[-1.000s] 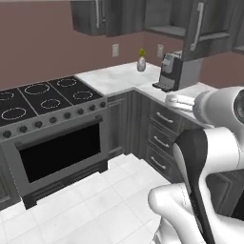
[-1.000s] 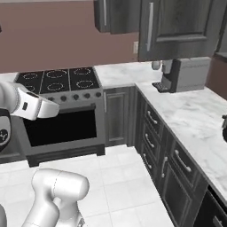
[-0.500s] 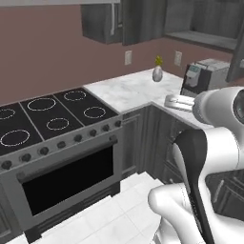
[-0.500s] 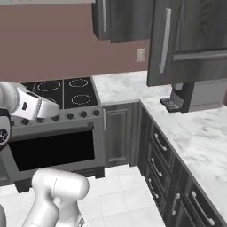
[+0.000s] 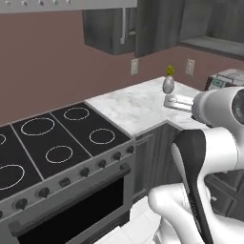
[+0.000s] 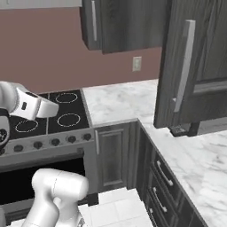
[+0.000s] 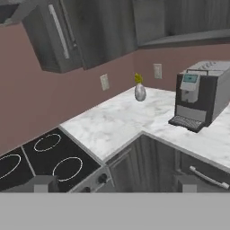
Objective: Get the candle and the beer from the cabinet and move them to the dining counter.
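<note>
Driving has carried both base cameras closer to the corner, so the stove and wall cabinets loom larger than half a second ago; nothing on the counter itself has shifted.

Left base view: the hand [image 5: 174,101] sits at the end of the white arm, over the marble counter [image 5: 133,107], with a white vase [image 5: 168,85] just beyond it and a stove [image 5: 57,143] off to its left.

Right base view: the cabinet [image 6: 195,62] hangs above the counter corner, its door [image 6: 184,66] apparently swung open toward the camera, though the inside is hidden.

Hand view: the 2 fingertips [image 7: 42,183] stand wide apart, holding nothing. Ahead lie the vase and a coffee machine [image 7: 204,94]; the cabinet sits above and ahead. Neither candle nor beer can be made out, presumably inside.

Judged step: the approach, before any pick. Next, the hand needs raising to the cabinet opening to find 1 item.
</note>
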